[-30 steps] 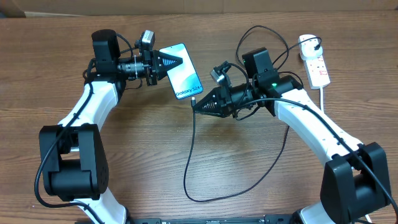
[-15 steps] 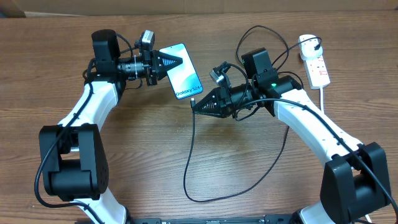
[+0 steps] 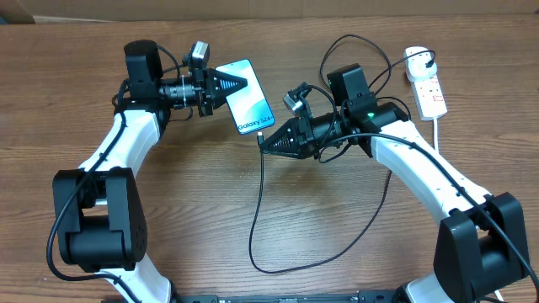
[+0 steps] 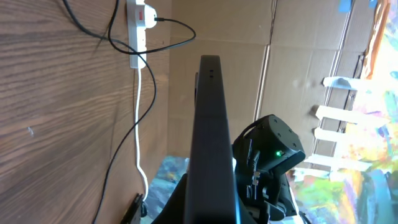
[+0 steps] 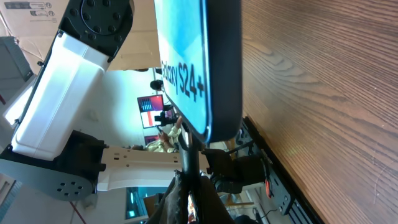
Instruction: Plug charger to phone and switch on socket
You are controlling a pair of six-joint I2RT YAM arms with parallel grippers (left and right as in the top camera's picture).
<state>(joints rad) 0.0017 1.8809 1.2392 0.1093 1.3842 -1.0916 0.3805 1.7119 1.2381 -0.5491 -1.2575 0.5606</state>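
My left gripper (image 3: 238,83) is shut on the top end of the phone (image 3: 249,105) and holds it above the table; the phone's dark edge (image 4: 210,124) stands in the middle of the left wrist view. My right gripper (image 3: 264,141) is shut on the charger's connector tip (image 3: 263,135), right at the phone's bottom edge. In the right wrist view the connector (image 5: 186,146) touches the phone's lower end (image 5: 205,68). The black charger cable (image 3: 257,219) loops over the table toward the white socket (image 3: 428,88) at the far right, where its plug (image 3: 421,60) sits.
The socket's thick white cord (image 3: 440,135) runs toward the front along the right arm. In the left wrist view the socket (image 4: 138,25) and cord (image 4: 138,124) lie on the wood. A cardboard wall stands behind the table.
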